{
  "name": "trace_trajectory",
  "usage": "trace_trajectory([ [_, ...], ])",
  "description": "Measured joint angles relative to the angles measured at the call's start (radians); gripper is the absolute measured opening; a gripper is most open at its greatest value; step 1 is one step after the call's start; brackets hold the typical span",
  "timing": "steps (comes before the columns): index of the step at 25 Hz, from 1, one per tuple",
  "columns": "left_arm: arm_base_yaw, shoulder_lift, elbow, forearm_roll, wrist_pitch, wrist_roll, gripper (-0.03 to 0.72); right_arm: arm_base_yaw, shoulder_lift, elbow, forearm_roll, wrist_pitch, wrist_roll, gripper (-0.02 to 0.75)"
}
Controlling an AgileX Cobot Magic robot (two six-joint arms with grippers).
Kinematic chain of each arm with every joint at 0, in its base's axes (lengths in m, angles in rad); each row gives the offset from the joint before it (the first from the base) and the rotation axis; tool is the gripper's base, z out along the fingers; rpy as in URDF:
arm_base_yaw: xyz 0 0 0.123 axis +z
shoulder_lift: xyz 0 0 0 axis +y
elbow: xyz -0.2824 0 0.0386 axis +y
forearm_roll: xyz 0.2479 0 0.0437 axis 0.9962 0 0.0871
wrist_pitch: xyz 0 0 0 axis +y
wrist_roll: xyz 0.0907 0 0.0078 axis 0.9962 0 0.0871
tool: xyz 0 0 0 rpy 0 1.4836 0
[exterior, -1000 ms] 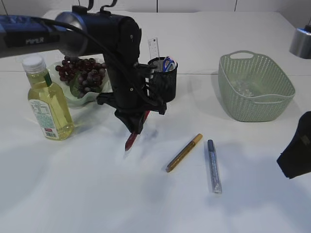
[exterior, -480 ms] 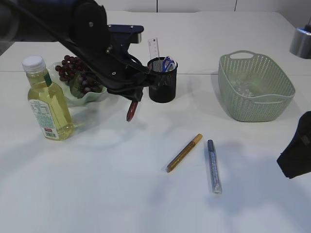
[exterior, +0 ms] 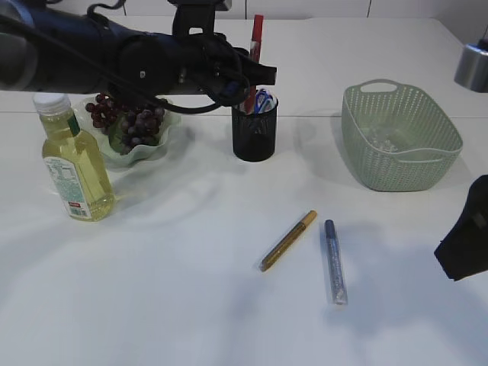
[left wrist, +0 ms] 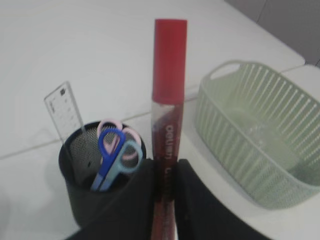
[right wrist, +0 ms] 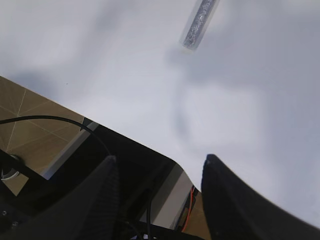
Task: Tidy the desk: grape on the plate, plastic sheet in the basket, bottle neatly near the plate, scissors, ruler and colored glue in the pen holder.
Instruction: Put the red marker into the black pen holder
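My left gripper (left wrist: 164, 187) pinches red glue stick (left wrist: 167, 100) upright above pen holder (left wrist: 92, 187); risk: snagging scissors (left wrist: 112, 155) or rim. Right gripper (right wrist: 157, 165) spread, idle.

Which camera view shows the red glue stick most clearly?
The left wrist view: the red glue stick stands upright, held between the left gripper fingers. The exterior view shows it partly hidden by the arm. The right wrist view does not show it.
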Motion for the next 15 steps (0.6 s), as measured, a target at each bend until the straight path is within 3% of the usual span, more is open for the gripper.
trace_trajectory([
  [8,0.041,0.139,0.0,0.006,-0.434,0.0,0.081,0.0,0.0,0.0,0.0,0.0,-0.002,0.423],
  [15,0.084,0.245,-0.033,-0.007,-0.58,0.0,0.083,0.0,0.0,0.0,-0.001,0.0,-0.002,0.423],
])
